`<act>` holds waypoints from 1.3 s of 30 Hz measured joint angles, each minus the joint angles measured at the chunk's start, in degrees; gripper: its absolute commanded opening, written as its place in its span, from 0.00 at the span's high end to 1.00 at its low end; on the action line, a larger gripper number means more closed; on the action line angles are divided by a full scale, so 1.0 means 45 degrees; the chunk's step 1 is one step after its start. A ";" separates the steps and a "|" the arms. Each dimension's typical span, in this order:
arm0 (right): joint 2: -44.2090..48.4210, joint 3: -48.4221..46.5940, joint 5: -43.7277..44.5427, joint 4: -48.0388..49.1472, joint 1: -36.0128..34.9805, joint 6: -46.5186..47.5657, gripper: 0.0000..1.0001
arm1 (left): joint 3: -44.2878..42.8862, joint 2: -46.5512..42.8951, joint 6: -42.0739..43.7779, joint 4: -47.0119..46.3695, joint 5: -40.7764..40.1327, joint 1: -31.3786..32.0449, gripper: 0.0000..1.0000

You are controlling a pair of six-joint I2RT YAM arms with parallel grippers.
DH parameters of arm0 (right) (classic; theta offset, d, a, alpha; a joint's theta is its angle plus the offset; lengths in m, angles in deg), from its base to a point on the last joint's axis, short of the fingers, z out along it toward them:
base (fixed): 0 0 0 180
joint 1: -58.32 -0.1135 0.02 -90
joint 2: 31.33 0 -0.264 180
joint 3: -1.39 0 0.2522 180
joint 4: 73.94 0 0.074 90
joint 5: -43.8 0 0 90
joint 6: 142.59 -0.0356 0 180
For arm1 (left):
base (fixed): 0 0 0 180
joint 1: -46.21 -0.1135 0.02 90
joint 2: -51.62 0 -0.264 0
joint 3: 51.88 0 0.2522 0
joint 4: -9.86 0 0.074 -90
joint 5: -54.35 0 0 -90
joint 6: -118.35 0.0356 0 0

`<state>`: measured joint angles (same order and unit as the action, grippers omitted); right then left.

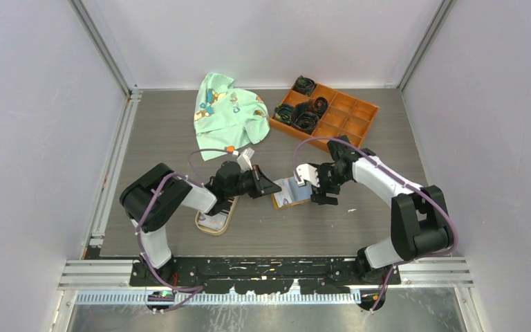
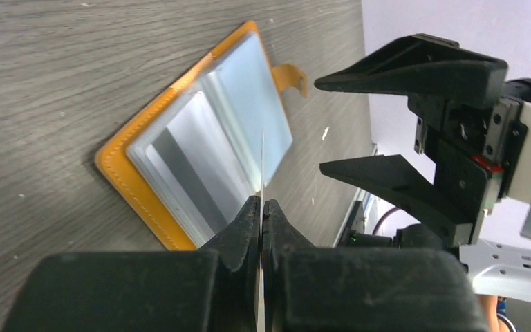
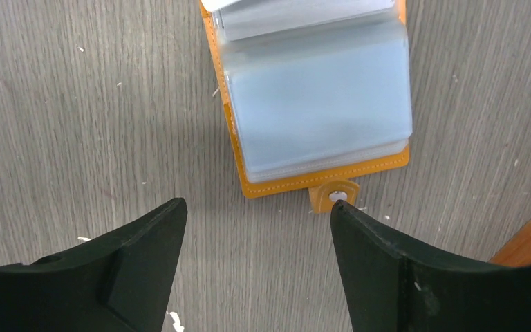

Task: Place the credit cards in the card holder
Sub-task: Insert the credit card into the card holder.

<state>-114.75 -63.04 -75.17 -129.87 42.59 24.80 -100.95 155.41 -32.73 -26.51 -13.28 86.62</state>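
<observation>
The orange card holder [image 1: 292, 192] lies open on the table between my grippers, its pale grey-blue slots up. It also shows in the left wrist view [image 2: 200, 138] and the right wrist view [image 3: 318, 90]. My left gripper [image 1: 275, 187] [image 2: 262, 206] is shut on a thin credit card [image 2: 262, 162], seen edge-on, its far edge over the holder's slots. My right gripper [image 1: 320, 192] [image 3: 257, 205] is open and empty just off the holder's snap tab [image 3: 335, 196]; its right fingertip is at the tab. More cards [image 1: 216, 218] lie in the tan oval dish [image 1: 209, 231], partly under the left arm.
A larger orange compartmented tray [image 1: 368, 111] with dark coiled items [image 1: 305, 116] stands at the back right. A green printed cloth [image 1: 227, 114] lies at the back centre. The right gripper's open fingers [image 2: 415, 69] stand close to the left gripper.
</observation>
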 measured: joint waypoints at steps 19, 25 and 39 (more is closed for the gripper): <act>-0.1452 -0.0185 0.0840 0.0505 -0.0607 -0.0772 0.40 | -0.0967 0.1933 -0.0957 -0.0962 -0.0442 0.0034 1.00; -0.1477 -0.0204 0.1010 0.0500 -0.0763 -0.0918 0.41 | -0.0996 0.2103 -0.1253 -0.1107 -0.0510 0.0058 1.00; -0.1797 -0.0384 0.1258 0.0379 -0.0831 -0.0986 0.45 | -0.1141 0.2720 -0.1953 -0.1715 -0.0544 0.0131 1.00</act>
<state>-122.83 -64.77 -69.51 -128.17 38.85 20.36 -106.08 167.65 -41.52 -34.22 -15.73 87.21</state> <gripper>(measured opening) 0.559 0.009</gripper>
